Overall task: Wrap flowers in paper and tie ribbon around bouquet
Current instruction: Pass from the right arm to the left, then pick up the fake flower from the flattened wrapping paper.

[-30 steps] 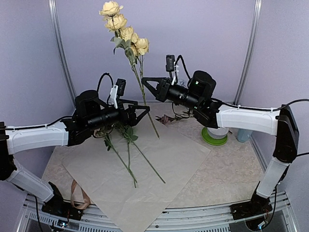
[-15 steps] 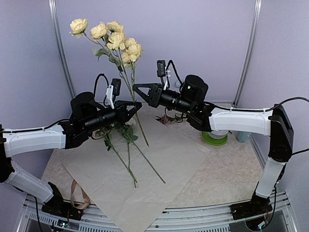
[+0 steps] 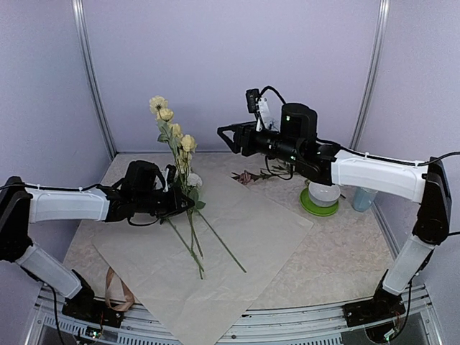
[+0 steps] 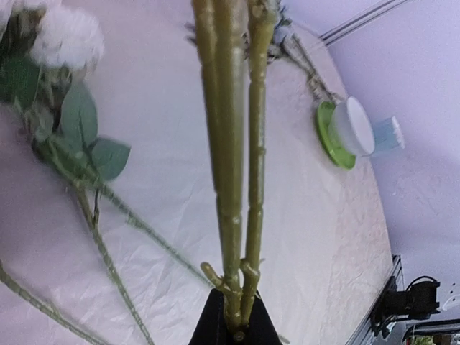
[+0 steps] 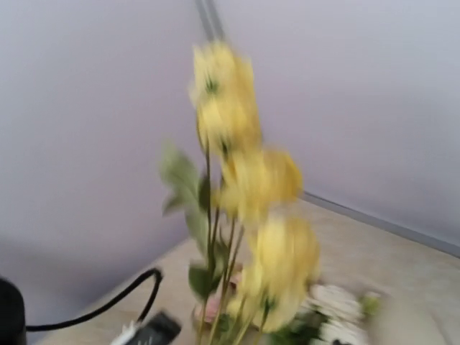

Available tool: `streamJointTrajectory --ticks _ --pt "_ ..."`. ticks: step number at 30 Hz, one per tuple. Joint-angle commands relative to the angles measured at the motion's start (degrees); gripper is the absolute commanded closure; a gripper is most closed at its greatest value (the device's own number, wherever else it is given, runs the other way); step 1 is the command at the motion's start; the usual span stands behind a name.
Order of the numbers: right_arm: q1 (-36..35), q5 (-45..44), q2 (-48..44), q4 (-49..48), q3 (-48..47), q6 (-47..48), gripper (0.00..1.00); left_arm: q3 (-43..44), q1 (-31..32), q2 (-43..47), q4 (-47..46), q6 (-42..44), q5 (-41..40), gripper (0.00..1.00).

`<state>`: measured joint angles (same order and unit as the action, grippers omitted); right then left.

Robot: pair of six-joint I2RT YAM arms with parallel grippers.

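Yellow flowers (image 3: 172, 129) stand upright over the paper's (image 3: 251, 237) far-left part, with the left gripper (image 3: 185, 205) clamped on their stems. Loose stems (image 3: 215, 244) lie on the paper. The ribbon (image 3: 115, 287) lies beside its near-left edge. The right gripper (image 3: 224, 133) hovers above its far edge, holding nothing; I cannot tell whether its jaws are apart.

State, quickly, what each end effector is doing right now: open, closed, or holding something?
Left end effector: closed on the yellow flowers, gripped by their stems.
Right end effector: holding nothing; I cannot tell whether it is open or closed.
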<state>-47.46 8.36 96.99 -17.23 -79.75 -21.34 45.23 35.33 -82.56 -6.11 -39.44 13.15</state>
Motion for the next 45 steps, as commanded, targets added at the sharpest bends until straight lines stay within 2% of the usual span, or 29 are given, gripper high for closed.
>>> streamJointTrajectory --ticks 1,7,9,10,11,13,15,18,24,27,30,36,40,42,45 --pt "0.5 -5.2 -0.3 8.7 -0.7 6.1 0.42 -0.3 0.1 -2.6 3.8 -2.1 2.5 1.00" --pt "0.3 5.6 11.7 26.9 -9.3 6.1 0.43 -2.2 -0.5 1.7 5.9 -1.6 -2.8 1.00" --pt "-0.4 8.2 17.0 32.7 -12.9 6.1 0.33 -3.6 -2.0 4.4 7.1 -1.3 -4.0 1.00" --pt "-0.9 8.7 20.1 37.2 -15.7 6.8 0.23 -4.4 -2.9 5.3 7.6 -1.2 -4.2 1.00" --pt "-1.4 8.3 23.1 40.9 -18.7 7.4 0.19 -5.1 -3.6 6.1 8.0 -1.0 -4.5 1.00" --pt "-2.3 6.0 29.2 47.4 -25.8 8.4 0.17 -6.1 -4.9 7.4 9.0 -0.6 -5.1 1.00" --pt "-3.1 4.3 33.8 51.8 -31.0 9.8 0.19 -6.6 -5.5 8.2 9.7 -0.1 -5.6 1.00" --pt "-3.9 5.3 37.5 53.7 -33.5 10.0 0.24 -7.2 -5.7 9.2 10.0 0.4 -6.3 1.00" --pt "-4.9 3.8 37.8 55.0 -33.7 10.1 0.29 -7.7 -6.0 8.9 9.6 1.3 -6.2 1.00" --pt "-5.0 3.8 40.1 60.1 -37.7 9.7 0.33 -7.4 -6.1 8.7 9.7 1.5 -6.1 1.00" --pt "-5.5 3.4 41.6 64.9 -39.4 8.7 0.41 -7.4 -6.1 9.1 9.6 1.9 -6.5 1.00" --pt "-7.2 -0.1 43.2 68.8 -40.4 7.8 0.49 -7.9 -6.6 9.6 8.7 2.6 -6.9 1.00" --pt "-8.9 -2.7 45.6 73.3 -41.7 7.2 0.50 -8.2 -6.6 9.9 8.5 3.8 -6.5 1.00" --pt "-10.1 -5.1 46.7 75.3 -41.8 7.2 0.57 -8.8 -6.8 10.3 7.9 4.3 -6.8 1.00" --pt "-10.8 -6.3 47.0 76.5 -41.6 6.3 0.78 -9.6 -7.1 10.5 6.5 4.5 -6.4 1.00"
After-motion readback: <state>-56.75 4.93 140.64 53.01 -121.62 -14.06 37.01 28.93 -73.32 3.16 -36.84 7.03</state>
